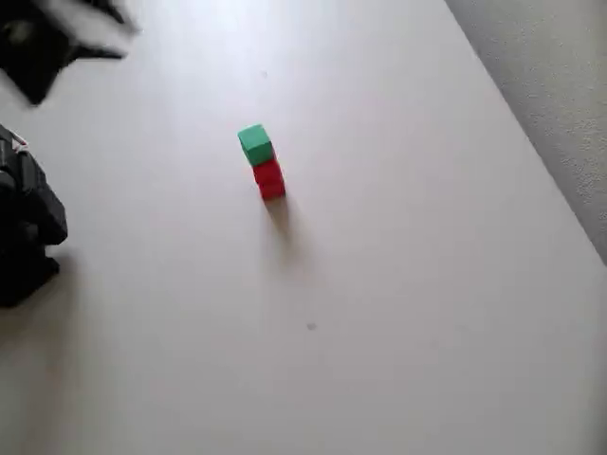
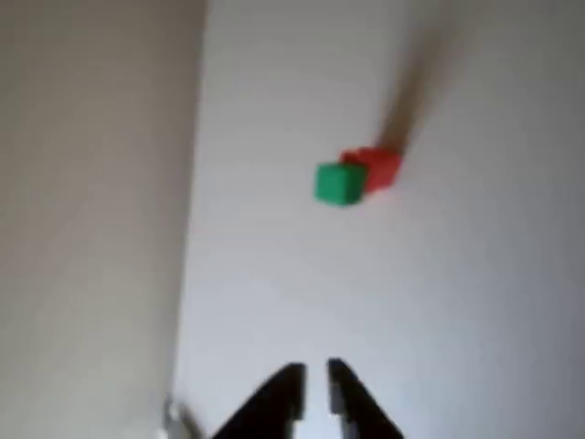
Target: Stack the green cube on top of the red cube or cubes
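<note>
Overhead view, left to right. At the left edge stands the black base of the arm, and in the upper left corner a blurred black part of the arm shows. Well to the right of these, on the plain white matt table top, stands a single upright column: the small, plain, bright green cube sits on top of the two small plain red cubes, which are themselves stacked one on the other. A soft shadow trails from the foot of the column toward the lower edge of the picture. At the far right, past the table's edge, lies a strip of grey speckled floor.

Wrist view, left to right. A darker grey band runs along the left side, next to the table. The black two-finger pincer points up from the bottom edge; its fingertips stand almost together, with only a narrow slit between them and nothing held there. The stack lies well ahead of the pincer and slightly to its right, clear of both fingers, the green cube facing the camera with the red cubes just behind it.
</note>
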